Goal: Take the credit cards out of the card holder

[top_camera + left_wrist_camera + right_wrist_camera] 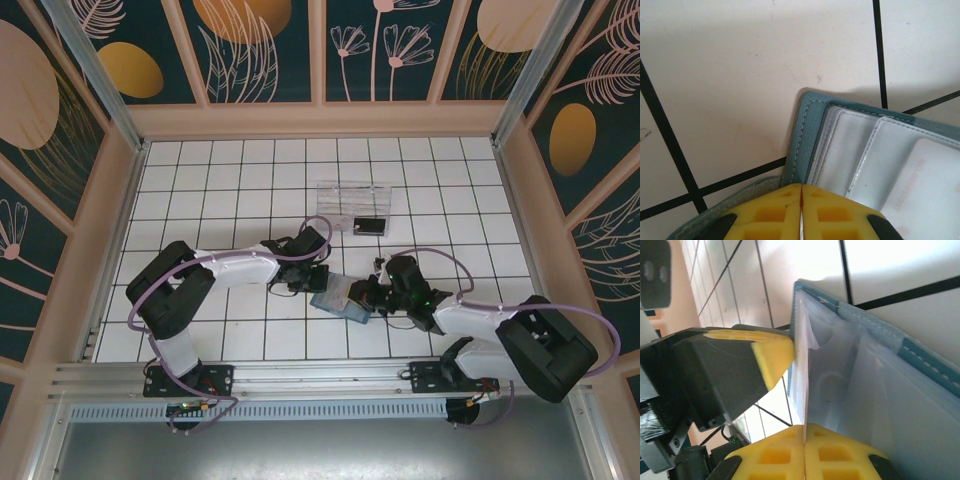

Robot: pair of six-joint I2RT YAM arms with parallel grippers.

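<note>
The teal card holder (338, 301) lies open on the tiles between both arms. My left gripper (316, 281) is shut on its near teal cover (802, 135), the yellow pads (771, 215) pressed together. Clear pockets fan out to the right, and a greyish card (926, 192) sits in one. My right gripper (804, 450) is shut on a thin pale leaf (801, 382) of the holder, seen edge-on; I cannot tell whether a card is inside it. The left arm's pad (774, 356) touches that leaf. A black card (369, 226) lies in a clear plastic tray beyond the holder.
The clear plastic tray (352, 198) holds the black card. Dark patterned walls (120, 210) bound the tiled floor on the left, right and back. The right arm's body (520, 340) lies along the near right.
</note>
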